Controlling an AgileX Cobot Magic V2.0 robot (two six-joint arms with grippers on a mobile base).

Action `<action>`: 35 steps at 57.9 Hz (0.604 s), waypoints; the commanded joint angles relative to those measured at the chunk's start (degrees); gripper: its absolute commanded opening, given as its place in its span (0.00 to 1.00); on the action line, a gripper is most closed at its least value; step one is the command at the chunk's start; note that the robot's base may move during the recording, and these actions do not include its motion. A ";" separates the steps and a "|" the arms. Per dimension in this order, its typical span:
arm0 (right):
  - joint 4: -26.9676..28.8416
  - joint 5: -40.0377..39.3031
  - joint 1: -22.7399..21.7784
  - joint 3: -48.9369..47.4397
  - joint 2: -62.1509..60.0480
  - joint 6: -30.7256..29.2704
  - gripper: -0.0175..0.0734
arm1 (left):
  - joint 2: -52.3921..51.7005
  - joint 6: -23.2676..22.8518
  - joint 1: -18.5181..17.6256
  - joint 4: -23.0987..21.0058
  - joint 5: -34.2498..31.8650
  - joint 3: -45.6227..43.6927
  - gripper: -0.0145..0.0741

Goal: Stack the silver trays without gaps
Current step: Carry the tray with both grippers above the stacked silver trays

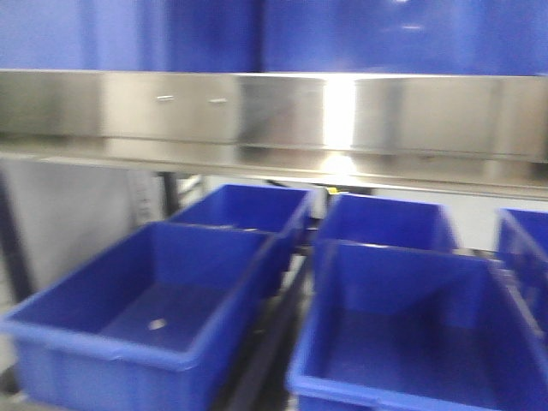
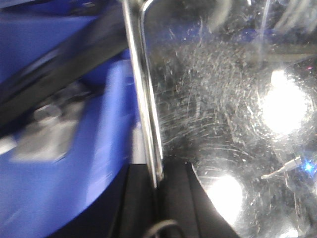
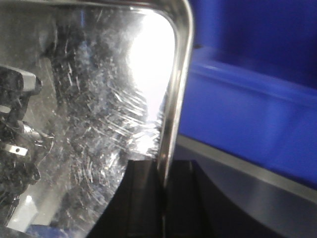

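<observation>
In the left wrist view a scratched, shiny silver tray (image 2: 223, 99) fills the right side. Its thin rim (image 2: 147, 109) runs down into my left gripper (image 2: 157, 174), whose black fingers (image 2: 138, 208) are shut on it. In the right wrist view a silver tray (image 3: 99, 99) fills the left side. Its rounded corner rim (image 3: 174, 99) is pinched by my right gripper (image 3: 162, 176), black fingers (image 3: 185, 198) closed on either side. I cannot tell whether both grippers hold the same tray. No tray or gripper shows in the front view.
Several open blue plastic bins (image 1: 145, 300) (image 1: 428, 325) stand in rows below a long brushed-steel rail (image 1: 274, 111). A blue bin (image 2: 74, 173) lies left of the left gripper. Another blue bin (image 3: 252, 99) and a grey steel ledge (image 3: 247, 193) lie right of the right gripper.
</observation>
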 commanded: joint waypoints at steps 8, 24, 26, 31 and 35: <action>1.68 -2.64 0.59 -0.75 -0.67 -0.96 0.10 | -0.52 0.63 -0.95 -1.20 -2.93 -0.48 0.14; 1.68 -2.64 0.59 -0.75 -0.67 -0.96 0.10 | -0.52 0.63 -0.95 -1.20 -2.93 -0.48 0.14; 1.68 -2.64 0.59 -0.75 -0.67 -0.96 0.10 | -0.52 0.63 -0.95 -1.20 -2.93 -0.48 0.14; 1.68 -2.64 0.59 -0.75 -0.67 -0.96 0.10 | -0.52 0.63 -0.95 -1.20 -2.93 -0.48 0.14; 1.68 -2.64 0.59 -0.75 -0.67 -0.96 0.10 | -0.52 0.63 -0.95 -1.20 -2.93 -0.48 0.14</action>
